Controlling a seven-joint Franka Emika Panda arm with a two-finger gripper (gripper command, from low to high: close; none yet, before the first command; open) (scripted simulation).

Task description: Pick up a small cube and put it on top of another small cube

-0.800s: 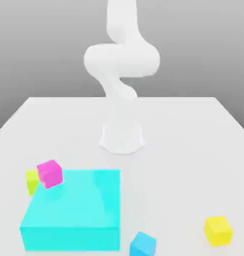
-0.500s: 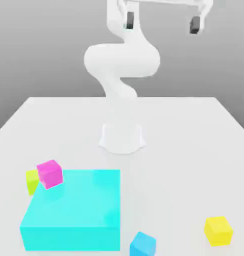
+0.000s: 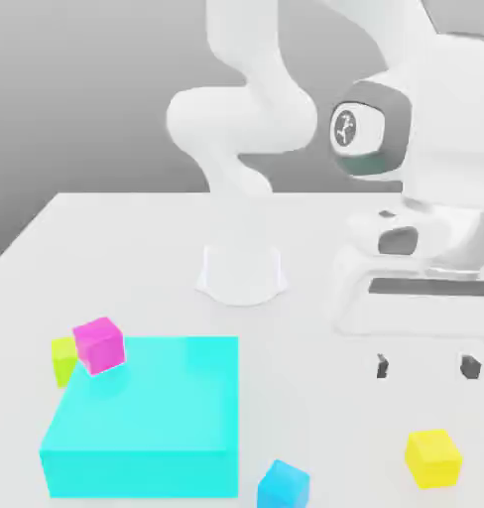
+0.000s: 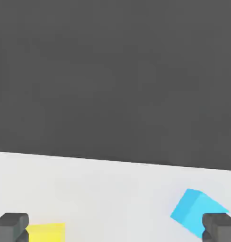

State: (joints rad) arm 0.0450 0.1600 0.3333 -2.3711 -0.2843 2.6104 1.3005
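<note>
The small bright yellow cube (image 3: 433,457) rests on the white table near the front, at the exterior view's right. My gripper (image 3: 426,366) hangs open just above it, nothing between its dark fingertips (image 3: 383,366), and it is not touching the cube. In the hand view the yellow cube (image 4: 46,232) shows beside one fingertip (image 4: 11,226), with the gripper (image 4: 115,229) spread wide. A small blue cube (image 3: 284,486) sits at the front centre, tilted; in the hand view this blue cube (image 4: 198,211) lies close to the other fingertip.
A big cyan block (image 3: 147,417) fills the front at the exterior view's left. A magenta cube (image 3: 99,344) perches on its far left corner, with a lime cube (image 3: 63,359) on the table to its left. The arm's base (image 3: 242,273) stands mid-table.
The hand has come down from the top of the exterior view to just above the yellow cube, fingers still spread. The cubes have not moved.
</note>
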